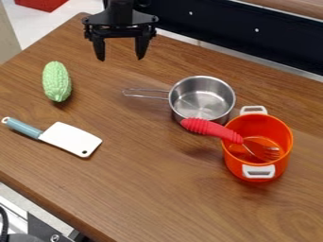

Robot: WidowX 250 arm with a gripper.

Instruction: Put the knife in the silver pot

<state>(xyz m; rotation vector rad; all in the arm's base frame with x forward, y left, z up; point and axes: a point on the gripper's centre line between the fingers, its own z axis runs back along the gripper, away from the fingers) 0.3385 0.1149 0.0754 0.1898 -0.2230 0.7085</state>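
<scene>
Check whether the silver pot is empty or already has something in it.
Empty: the silver pot shows its bare metal bottom, and the knife lies flat on the wooden table.

open wood (139,142) between white knife (71,138) and silver pot (202,83), red fork handle (211,129) jutting by its rim, perhaps touching

Black arm (120,10); wide black crosspiece (120,32), knobby corners; two tapered black jaws.

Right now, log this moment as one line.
tool open, holding nothing | knife flat on table | silver pot empty | fork in orange pot
</scene>
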